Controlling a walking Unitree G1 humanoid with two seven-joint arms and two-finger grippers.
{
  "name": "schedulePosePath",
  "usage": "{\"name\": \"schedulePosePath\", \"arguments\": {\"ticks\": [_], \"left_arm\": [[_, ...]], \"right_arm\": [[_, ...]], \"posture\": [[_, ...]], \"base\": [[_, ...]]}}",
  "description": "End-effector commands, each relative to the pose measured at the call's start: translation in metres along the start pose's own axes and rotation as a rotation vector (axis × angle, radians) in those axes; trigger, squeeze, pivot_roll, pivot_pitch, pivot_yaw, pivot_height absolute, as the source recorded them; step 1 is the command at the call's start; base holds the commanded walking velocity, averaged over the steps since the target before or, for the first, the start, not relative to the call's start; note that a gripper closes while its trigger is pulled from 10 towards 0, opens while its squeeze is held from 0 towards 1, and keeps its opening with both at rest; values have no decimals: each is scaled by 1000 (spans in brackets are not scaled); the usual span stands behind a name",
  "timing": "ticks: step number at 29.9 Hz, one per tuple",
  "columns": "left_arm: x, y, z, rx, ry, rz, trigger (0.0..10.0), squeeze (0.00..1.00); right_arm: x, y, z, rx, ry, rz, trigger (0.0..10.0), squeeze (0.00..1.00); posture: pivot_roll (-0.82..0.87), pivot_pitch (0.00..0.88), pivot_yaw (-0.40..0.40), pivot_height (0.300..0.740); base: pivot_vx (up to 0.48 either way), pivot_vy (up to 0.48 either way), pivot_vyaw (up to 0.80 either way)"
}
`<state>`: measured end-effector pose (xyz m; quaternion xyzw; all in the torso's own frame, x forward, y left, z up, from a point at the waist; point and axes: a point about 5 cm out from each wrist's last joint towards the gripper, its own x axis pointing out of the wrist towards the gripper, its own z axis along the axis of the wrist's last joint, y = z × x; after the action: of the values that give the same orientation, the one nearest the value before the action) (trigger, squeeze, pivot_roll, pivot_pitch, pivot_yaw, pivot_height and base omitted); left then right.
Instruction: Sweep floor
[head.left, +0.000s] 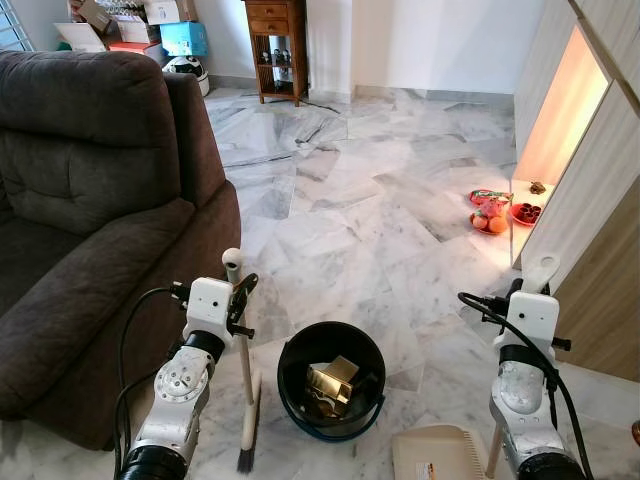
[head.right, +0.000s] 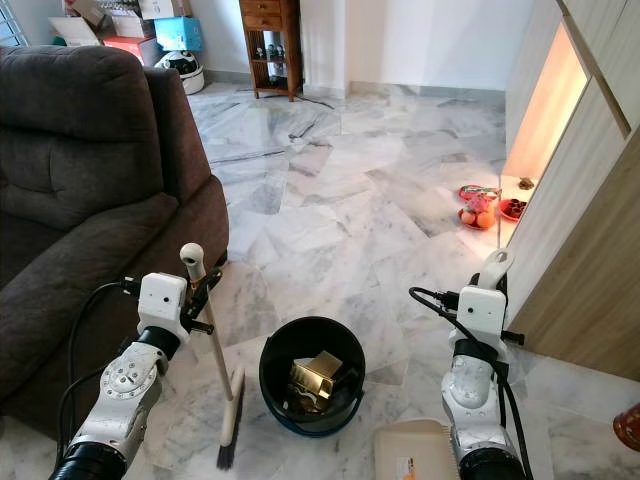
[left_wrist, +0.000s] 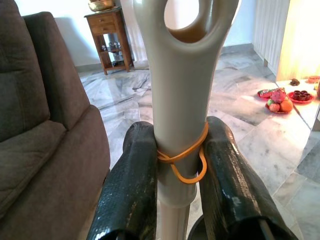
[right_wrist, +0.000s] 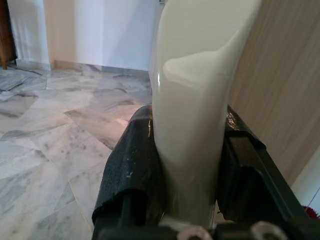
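Nearest the head camera, the cream dustpan (head.left: 437, 453) lay flat on the marble floor (head.left: 370, 210), directly below the right gripper (right_wrist: 187, 165), its upright handle rising between that gripper's two black fingers (right_wrist: 131, 165). Those fingers were closed tight against both sides of the glossy cream handle, near its top.

Just to the left of the right arm stood a black bucket (head.left: 331, 380) holding crumpled gold-coloured waste.

On the bucket's other side, the left gripper (left_wrist: 181, 170) clasped the broom (head.left: 245, 380), a pale grey stick with a looped hanging hole at its top and dark bristles touching the floor below the gripper. Both fingers pressed the stick just under that loop, where an orange rubber band (left_wrist: 184, 160) circled it. The broom leaned slightly, bristles resting near the bucket's rim.

Left of the left gripper sat a dark brown sofa (head.left: 90, 200). Well ahead of the right gripper, red plates of fruit (head.left: 492, 212) lay beside a lit wooden cabinet (head.left: 590, 190), and a wooden side table (head.left: 277, 45) stood far beyond both grippers.
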<state>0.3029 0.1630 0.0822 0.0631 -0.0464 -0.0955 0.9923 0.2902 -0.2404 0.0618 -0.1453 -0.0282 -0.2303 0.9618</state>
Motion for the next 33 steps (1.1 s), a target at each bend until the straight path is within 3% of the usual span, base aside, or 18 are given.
{"name": "schedulePosePath", "arguments": {"ticks": [1,17,33], "left_arm": [[0,5,8,10,-39,13,10000,0],[1,6,8,18,-44,6,10000,0],[1,6,10,38,-49,3,10000,0]], "right_arm": [[6,0,8,13,-40,3,10000,0],[2,2,2,21,-26,24,10000,0],[3,2,3,21,-28,35,10000,0]], "posture": [[38,0,74,740],[31,0,79,740],[28,0,75,740]], "base": [[0,0,0],[0,0,0],[-272,0,0]]}}
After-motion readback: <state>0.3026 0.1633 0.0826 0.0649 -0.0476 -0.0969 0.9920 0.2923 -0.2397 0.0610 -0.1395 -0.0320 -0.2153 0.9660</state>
